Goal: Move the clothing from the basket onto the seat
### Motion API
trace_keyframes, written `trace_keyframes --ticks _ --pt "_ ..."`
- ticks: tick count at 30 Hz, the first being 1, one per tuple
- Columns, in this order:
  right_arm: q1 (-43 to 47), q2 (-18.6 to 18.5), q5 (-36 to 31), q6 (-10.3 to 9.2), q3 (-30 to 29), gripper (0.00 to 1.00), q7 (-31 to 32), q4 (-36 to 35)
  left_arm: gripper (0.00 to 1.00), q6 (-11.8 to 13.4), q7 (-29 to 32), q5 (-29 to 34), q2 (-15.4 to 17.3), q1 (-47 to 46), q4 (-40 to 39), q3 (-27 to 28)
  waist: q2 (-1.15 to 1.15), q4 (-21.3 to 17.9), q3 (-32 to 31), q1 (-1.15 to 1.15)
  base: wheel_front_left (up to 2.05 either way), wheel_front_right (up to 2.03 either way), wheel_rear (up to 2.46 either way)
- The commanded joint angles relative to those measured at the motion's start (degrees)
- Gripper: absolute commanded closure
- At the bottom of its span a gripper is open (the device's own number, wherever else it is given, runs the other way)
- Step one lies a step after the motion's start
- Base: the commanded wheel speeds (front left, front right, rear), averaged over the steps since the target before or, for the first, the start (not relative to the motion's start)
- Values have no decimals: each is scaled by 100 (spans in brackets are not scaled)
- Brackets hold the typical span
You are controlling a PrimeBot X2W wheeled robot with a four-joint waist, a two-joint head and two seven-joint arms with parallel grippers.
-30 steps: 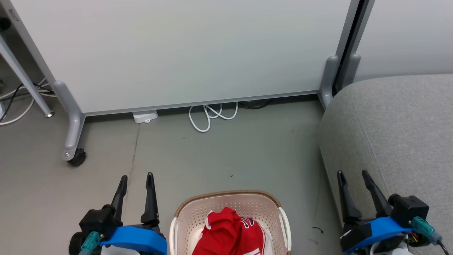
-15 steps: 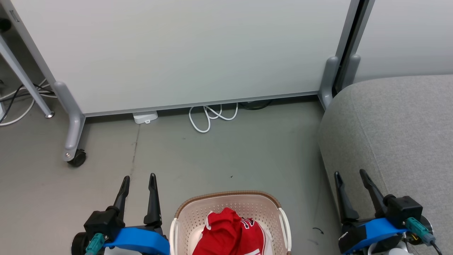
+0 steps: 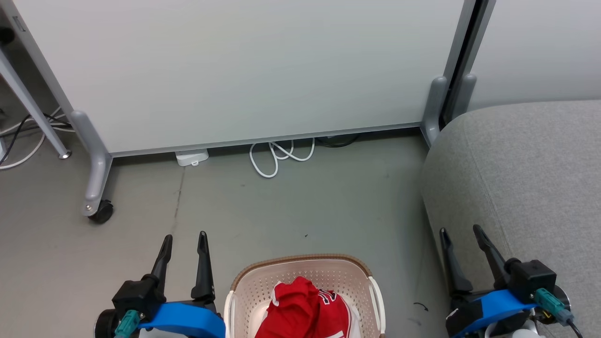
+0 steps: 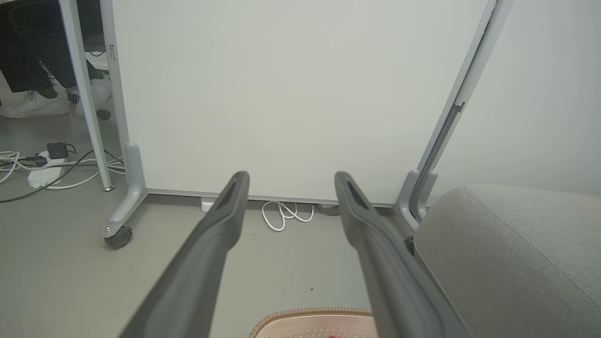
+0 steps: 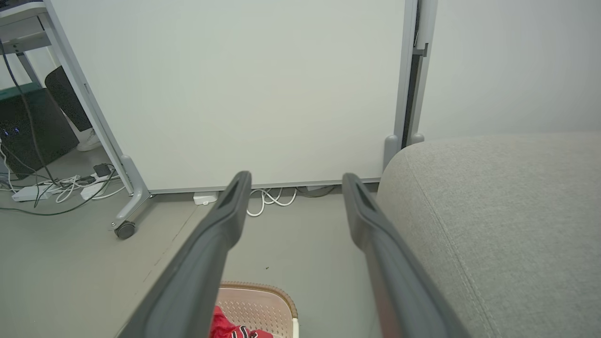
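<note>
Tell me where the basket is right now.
In the head view the basket sits on the floor at bottom centre, between the left tool and the right tool, red clothing inside, the grey seat to its right.

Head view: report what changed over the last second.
The left hand drifted slightly right and the right hand slightly left, both toward the basket. The whole picture shifted a touch, so the camera moved too. Nothing gripped or released: both hands stay open and empty, the clothing stays in the basket, off the seat.
</note>
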Motion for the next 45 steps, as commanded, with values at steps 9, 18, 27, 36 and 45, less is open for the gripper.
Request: trace_keyframes --ticks 9,18,27,36,45 --pt "-195 -28 2 12 263 0 18 -126 0 -30 -16 108 17 -106 239 -17 0 -367 349 0 0 0 0" --pt "-605 -26 61 8 543 0 1 -279 0 -212 -16 -1 36 -683 1171 -134 0 -867 1204 0 0 0 0" --pt "-1126 -23 228 8 834 0 -21 -461 0 -440 171 169 244 -1852 2633 -468 0 -1324 2247 0 0 0 0" --pt "-1510 -23 477 8 1099 0 -21 -762 0 -585 374 338 531 -2681 3800 -859 0 -1727 3094 0 0 0 0" --pt "-1604 -23 713 8 1159 0 -22 -926 0 -480 358 442 724 -3158 4478 -1025 0 -1960 3602 0 0 0 0"
